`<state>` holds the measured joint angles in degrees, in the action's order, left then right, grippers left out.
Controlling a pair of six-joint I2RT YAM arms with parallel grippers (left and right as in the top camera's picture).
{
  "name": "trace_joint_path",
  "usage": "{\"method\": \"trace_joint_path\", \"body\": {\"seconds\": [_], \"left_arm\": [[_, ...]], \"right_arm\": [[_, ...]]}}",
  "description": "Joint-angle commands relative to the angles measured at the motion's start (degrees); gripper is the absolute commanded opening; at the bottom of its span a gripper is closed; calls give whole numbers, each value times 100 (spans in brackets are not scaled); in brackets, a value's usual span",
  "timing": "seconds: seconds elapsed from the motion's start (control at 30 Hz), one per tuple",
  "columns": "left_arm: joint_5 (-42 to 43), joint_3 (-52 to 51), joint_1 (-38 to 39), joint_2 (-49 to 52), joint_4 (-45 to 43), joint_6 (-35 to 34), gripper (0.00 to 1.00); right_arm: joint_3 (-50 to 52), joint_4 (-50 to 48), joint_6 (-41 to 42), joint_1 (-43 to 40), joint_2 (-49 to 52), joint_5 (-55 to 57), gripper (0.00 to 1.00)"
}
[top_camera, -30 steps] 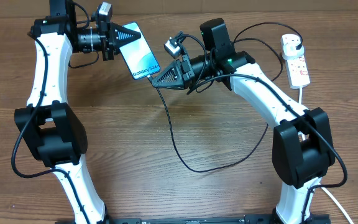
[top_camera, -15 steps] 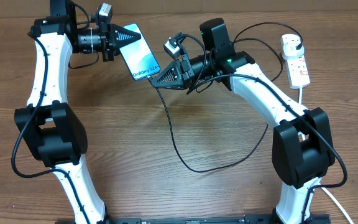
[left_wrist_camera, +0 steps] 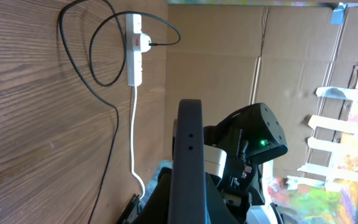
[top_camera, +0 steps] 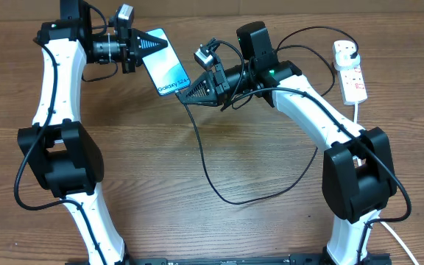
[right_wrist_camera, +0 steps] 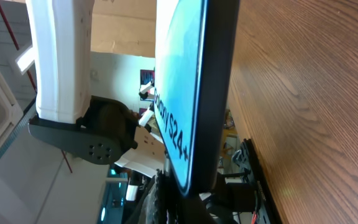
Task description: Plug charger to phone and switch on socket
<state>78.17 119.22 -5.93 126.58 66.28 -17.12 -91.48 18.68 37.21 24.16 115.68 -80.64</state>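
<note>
Teal phone (top_camera: 169, 70) clamped in left hand (top_camera: 144, 43); right hand (top_camera: 187, 93) pinches charger (top_camera: 200, 143) at phone's bottom edge, above table (top_camera: 271, 221).

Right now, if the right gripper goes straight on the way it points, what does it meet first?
The phone, at its end with the black text; the right gripper looks almost against it, though depth is unclear.

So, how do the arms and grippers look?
The left arm and right arm have white links, bulky black joints and thin black cables alongside. The left gripper and right gripper are black and triangular. A green light glows on the right arm.
</note>
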Motion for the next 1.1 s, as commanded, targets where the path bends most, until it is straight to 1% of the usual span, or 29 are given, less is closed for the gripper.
{"method": "trace_joint_path", "body": {"seconds": [0.0, 0.63, 0.7, 0.8, 0.87, 0.97, 1.07], "left_arm": [[286, 81, 361, -31, 142, 254, 4], [284, 81, 295, -31, 122, 258, 4], [284, 81, 282, -31, 118, 258, 4], [282, 81, 262, -31, 118, 258, 4], [275, 81, 249, -31, 116, 260, 4], [262, 81, 216, -31, 116, 260, 4], [262, 81, 192, -31, 116, 260, 4]], "right_arm": [[-35, -157, 81, -50, -2, 699, 4], [-35, -232, 136, -46, 13, 769, 4], [-35, -232, 133, -46, 13, 769, 7], [-35, -208, 61, -68, 13, 748, 8], [-35, -181, 24, -92, 13, 706, 14], [-35, -166, 24, -140, 13, 662, 18], [-35, -168, 22, -181, 13, 638, 24]]}}
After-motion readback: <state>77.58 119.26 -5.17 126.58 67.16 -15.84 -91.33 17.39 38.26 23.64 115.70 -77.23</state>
